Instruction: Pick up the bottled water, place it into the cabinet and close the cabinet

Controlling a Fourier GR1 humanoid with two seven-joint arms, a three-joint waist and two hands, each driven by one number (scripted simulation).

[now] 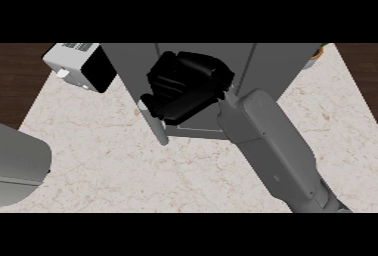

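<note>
Counter: pale marble w/ thin brown veins, fills most of the head view; dark wood floor shows at both upper corners.

Cabinet: grey box at top centre, running from upper left-centre to upper right, standing on the counter. A vertical seam runs down its right part. Its lower front edge lies just under the right hand. A thin pale handle hangs at the cabinet's left lower edge, a slim bar tilted slightly, ending over the marble. Can't tell from this angle if the door is fully closed or ajar.

Right arm: grey forearm comes in from lower right, angled up-left to the cabinet front.

Left arm: grey rounded bulk at the left edge, only part in view; the left hand itself doesn't show.

Right hand: black, over the cabinet front, between the handle and the seam. Fingers are curled inward into a bunched shape, knuckles toward the top of the view. Whether they wrap anything can't be made out; nothing visible inside the curl.

Box: white w/ a black side, upper left beside the cabinet, tilted, a label strip on its top face, a small white knob at its left.

Small yellowish-green thing: at the cabinet's upper right corner, mostly hidden, can't ID it.

Bottle: not visible anywhere in the view; can't tell where it is.
</note>
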